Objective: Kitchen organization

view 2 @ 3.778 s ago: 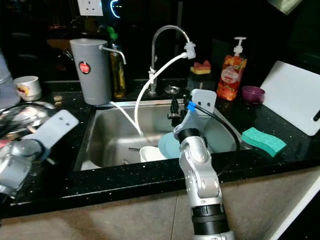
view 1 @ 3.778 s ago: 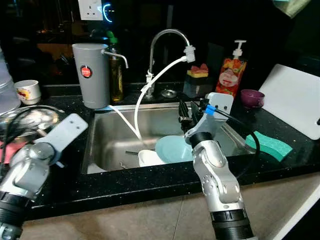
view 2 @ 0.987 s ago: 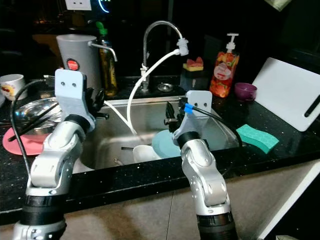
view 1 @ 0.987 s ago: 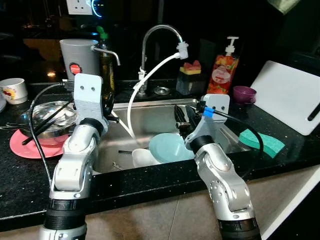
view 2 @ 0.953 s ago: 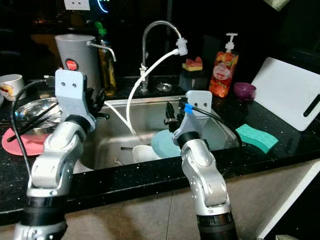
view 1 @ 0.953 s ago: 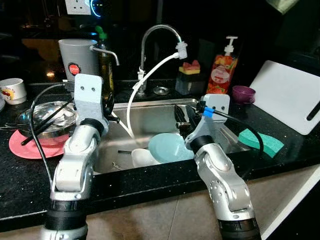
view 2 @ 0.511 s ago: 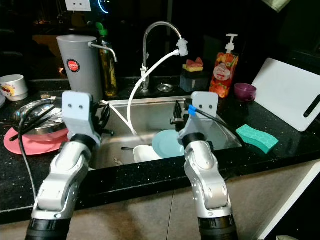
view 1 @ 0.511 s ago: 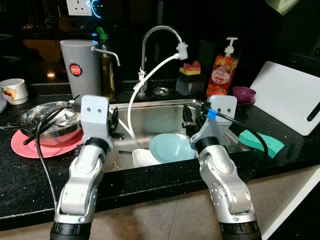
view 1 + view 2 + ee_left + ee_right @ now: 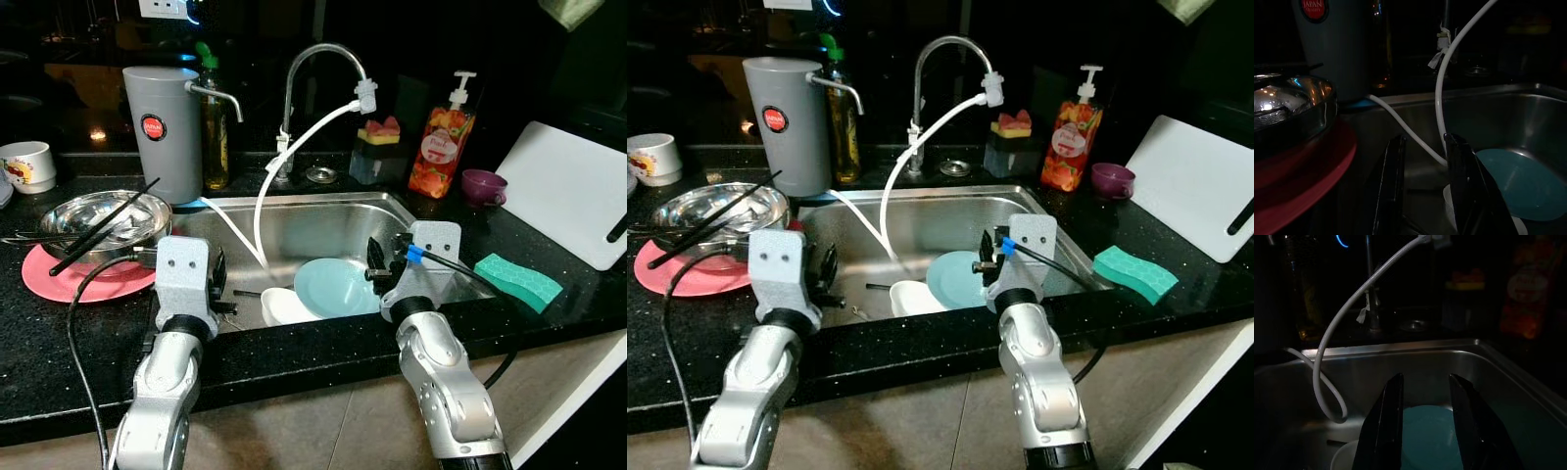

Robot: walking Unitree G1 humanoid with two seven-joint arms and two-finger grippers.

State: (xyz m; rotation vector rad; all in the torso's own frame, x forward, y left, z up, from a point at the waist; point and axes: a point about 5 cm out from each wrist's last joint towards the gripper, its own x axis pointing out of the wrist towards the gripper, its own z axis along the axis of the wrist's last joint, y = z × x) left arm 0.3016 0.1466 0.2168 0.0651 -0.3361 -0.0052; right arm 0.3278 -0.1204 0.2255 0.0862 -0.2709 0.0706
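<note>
Dishes wait unwashed in the stainless steel sink (image 9: 323, 220), so I'd say the tidying has barely begun. Just beyond the right hand (image 9: 1422, 423), whose fingers are spread and empty, the round pale-blue plate (image 9: 338, 286) leans tilted, its face toward the robot. A small white bowl (image 9: 287, 305) touches it, ahead of the left hand (image 9: 1422, 183), likewise parted and holding nothing.
</note>
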